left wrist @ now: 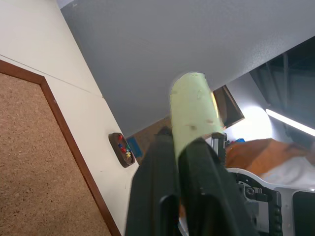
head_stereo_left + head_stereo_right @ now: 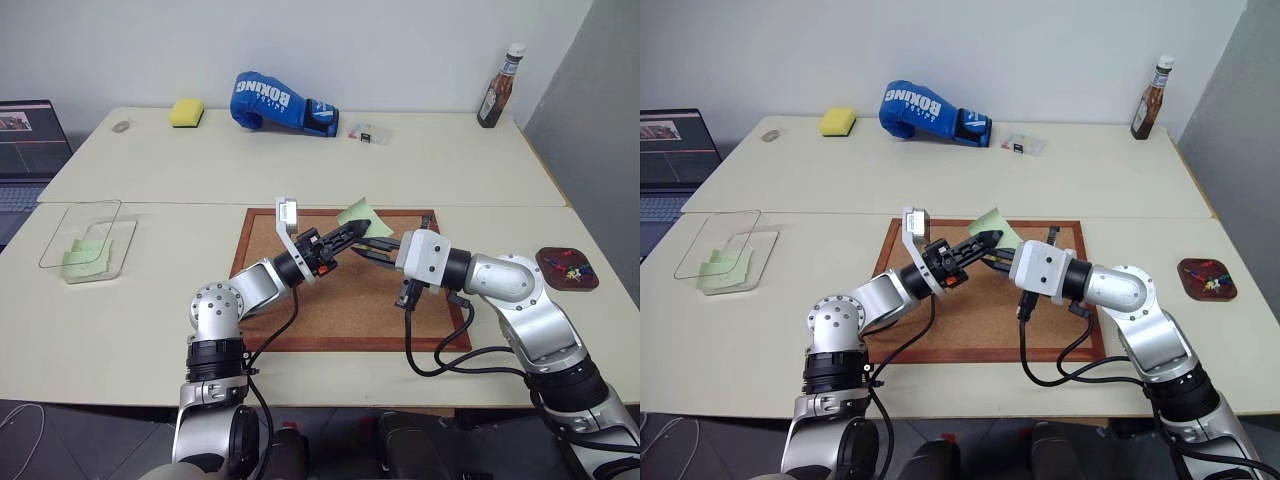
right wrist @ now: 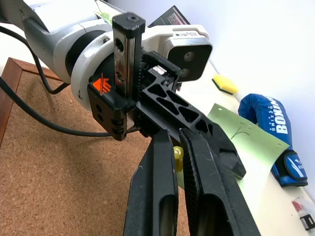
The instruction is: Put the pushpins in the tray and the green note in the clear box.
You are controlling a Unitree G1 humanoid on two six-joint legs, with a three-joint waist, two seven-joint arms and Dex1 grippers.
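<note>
The pale green note is held up above the corkboard, with my left gripper shut on its lower edge; it curls past the fingertips. My right gripper meets it from the right, shut on a small yellow-headed pushpin right at the note. The dark oval tray lies at the right edge of the table with several coloured pushpins in it. At the left stands the clear box with green paper inside.
On the far table lie a blue boxing glove, a yellow sponge and a tiny clear case. A brown sauce bottle stands at the back right. A laptop sits at the left edge.
</note>
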